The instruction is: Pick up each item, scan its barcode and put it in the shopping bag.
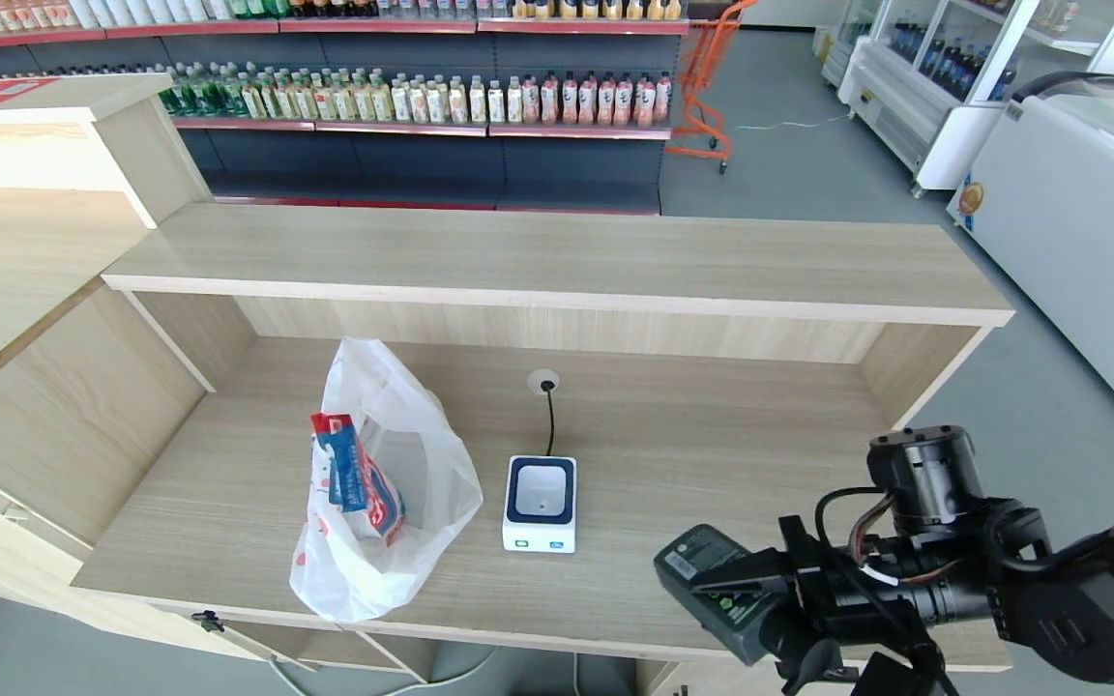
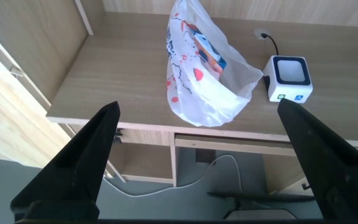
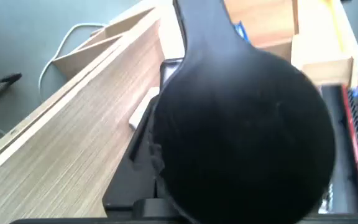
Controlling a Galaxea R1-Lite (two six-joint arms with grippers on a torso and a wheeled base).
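Status | right hand (image 1: 794, 604): holds dark packet (image 1: 712, 585) near and right of scanner (image 1: 540, 503), judged staged for your barcode pass | left hand (image 2: 199, 104): wide, empty, off near edge of surface (image 1: 712, 435) | shopping bag (image 1: 422, 464): just left of scanner, red-blue packet (image 1: 354, 474) inside, keeping your drop short.

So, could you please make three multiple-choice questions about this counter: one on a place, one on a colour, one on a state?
1. Where is the scanner?
A. On the counter, right of the bag
B. Inside the bag
C. On the floor

2. What colour is the scanner's body?
A. Red
B. White
C. Yellow

3. How is the left pincer?
A. Shut on the bag
B. Shut on the scanner
C. Open, holding nothing

Answers: A, it stands beside the bag, apart from it. B, its sides are white under a dark top. C, its jaws stand wide apart.
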